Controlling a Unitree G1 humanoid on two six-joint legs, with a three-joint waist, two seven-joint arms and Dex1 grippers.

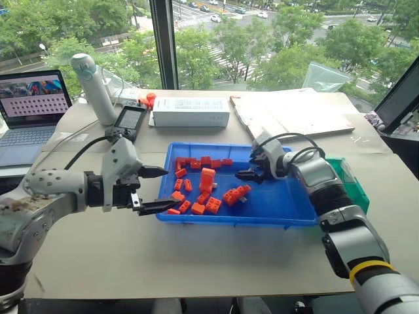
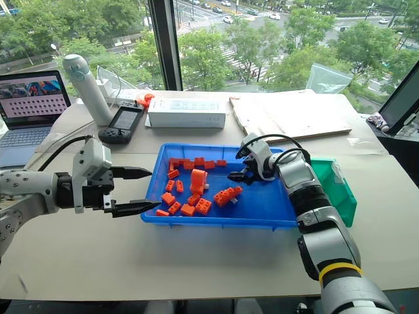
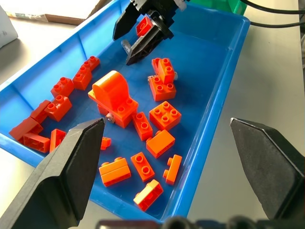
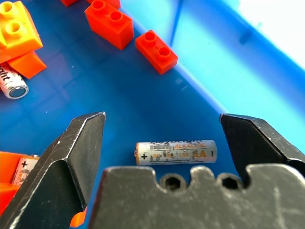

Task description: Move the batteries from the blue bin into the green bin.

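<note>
A battery (image 4: 176, 152) lies flat on the floor of the blue bin (image 1: 288, 212), between my right hand's (image 4: 162, 143) spread fingers. My left hand (image 1: 154, 190) hovers spread at the bin's near corner, by the orange bricks (image 1: 206, 180).

Head stereo eyes look forward and down over the desk (image 1: 196, 261). Both wrist cameras sit close above the blue bin (image 3: 224, 81), which all views share.
</note>
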